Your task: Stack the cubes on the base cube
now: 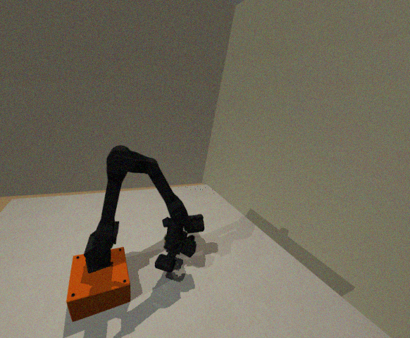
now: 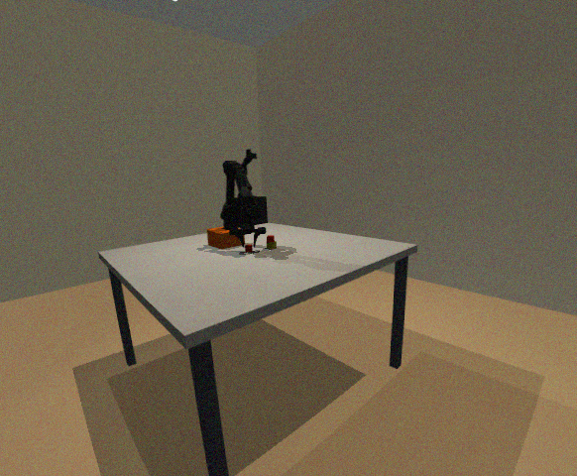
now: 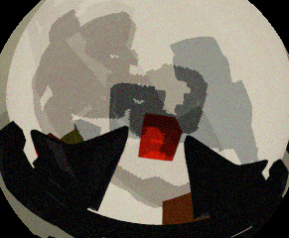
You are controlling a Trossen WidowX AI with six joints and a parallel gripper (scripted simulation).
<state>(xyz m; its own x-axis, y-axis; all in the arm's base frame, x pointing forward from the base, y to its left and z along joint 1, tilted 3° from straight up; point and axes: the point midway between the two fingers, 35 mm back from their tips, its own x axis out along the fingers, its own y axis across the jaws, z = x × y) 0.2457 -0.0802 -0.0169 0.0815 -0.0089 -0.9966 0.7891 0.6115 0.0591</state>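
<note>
my gripper (image 1: pixel 175 277) (image 2: pixel 249 248) (image 3: pixel 158 135) is open, holding nothing; the loose red cube (image 2: pixel 248 248) (image 3: pixel 160 137) sits between its fingertips. i should centre it, lower straight, then close gently on opposite faces.

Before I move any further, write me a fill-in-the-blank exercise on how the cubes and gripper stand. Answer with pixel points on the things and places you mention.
1. One red cube sits on top of a ____ cube (image 2: pixel 271 246).
2. The other red cube (image 2: pixel 249 248) (image 3: pixel 159 139) rests on the ____.
3. The gripper (image 2: pixel 249 247) (image 3: pixel 158 135) is ____, holding nothing.
4. The block under the arm's foot (image 1: pixel 99 287) (image 2: pixel 220 238) is ____.

Missing words: olive-green; table; open; orange.
</note>
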